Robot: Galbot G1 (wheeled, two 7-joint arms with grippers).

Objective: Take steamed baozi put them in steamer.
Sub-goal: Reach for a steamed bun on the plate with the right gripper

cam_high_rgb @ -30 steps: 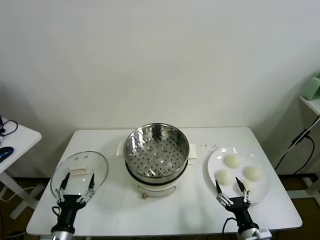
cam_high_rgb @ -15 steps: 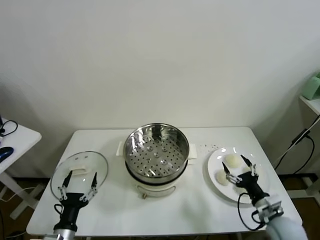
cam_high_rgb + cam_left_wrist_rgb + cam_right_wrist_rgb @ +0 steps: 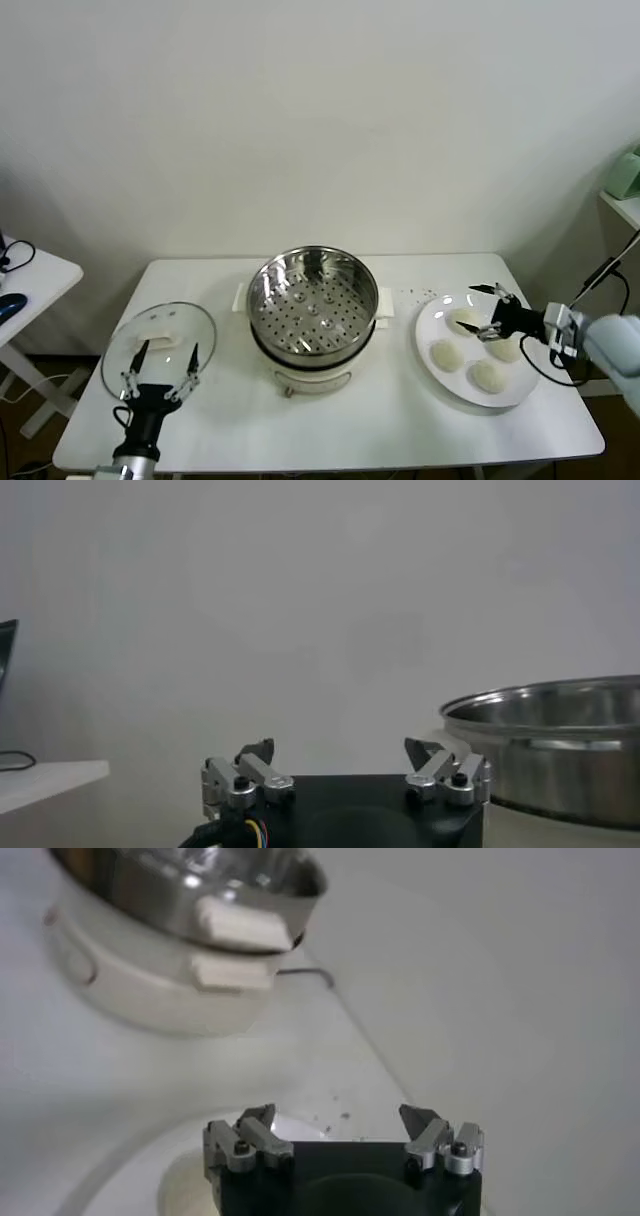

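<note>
Head view: four steamed baozi (image 3: 464,321) lie on the plate (image 3: 428,325); the right hand (image 3: 483,312) hovers wide open and empty, beside the empty steamer (image 3: 312,297). Right wrist view: apparently above the plate; centre on one bun before closing. Left hand (image 3: 345,770) is idle, open.

Right claw (image 3: 484,310) over plate (image 3: 430,328) at bench (image 3: 380,420) right side, above the rear baozi (image 3: 462,320). Three more baozi (image 3: 445,354) on the plate, in front of that claw. Steamer (image 3: 312,305) left of it, mid-bench. Left claw (image 3: 160,365) far left, near front edge; glass lid (image 3: 160,335) lies just behind and under it.
</note>
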